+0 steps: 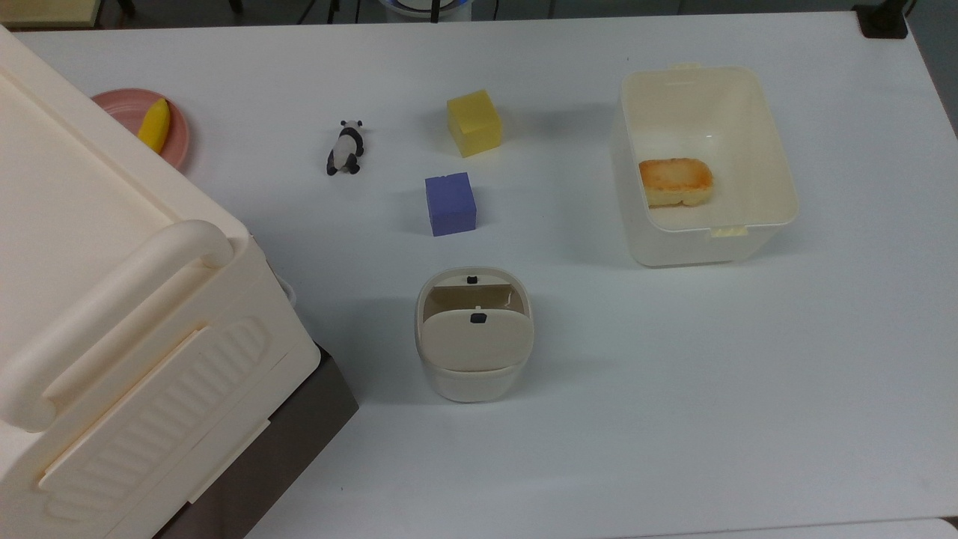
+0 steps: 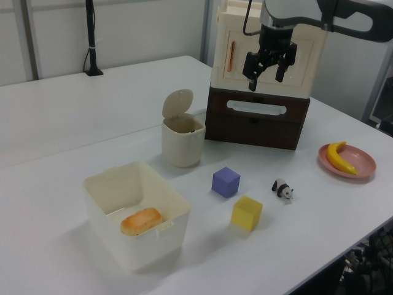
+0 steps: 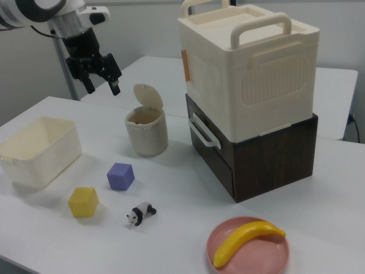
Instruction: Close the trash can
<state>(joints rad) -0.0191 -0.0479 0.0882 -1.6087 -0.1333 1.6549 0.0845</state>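
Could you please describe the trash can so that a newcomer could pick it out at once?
Start at the big cream ribbed box on its dark brown base. Beside it stands the trash can, a small cream bin. Unlike the larger lidless tub, it has a hinged flap lid, raised upright.

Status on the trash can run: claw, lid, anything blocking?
Claw open, empty, hanging high above the table. Trash can lid standing open, untouched. Nothing between claw and lid; purple cube sits clear.

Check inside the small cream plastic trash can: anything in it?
The small cream plastic trash can stands open, flap lid raised. The visible upper inner walls look bare; the raised lid and rim hide the bottom, so its contents cannot be confirmed.
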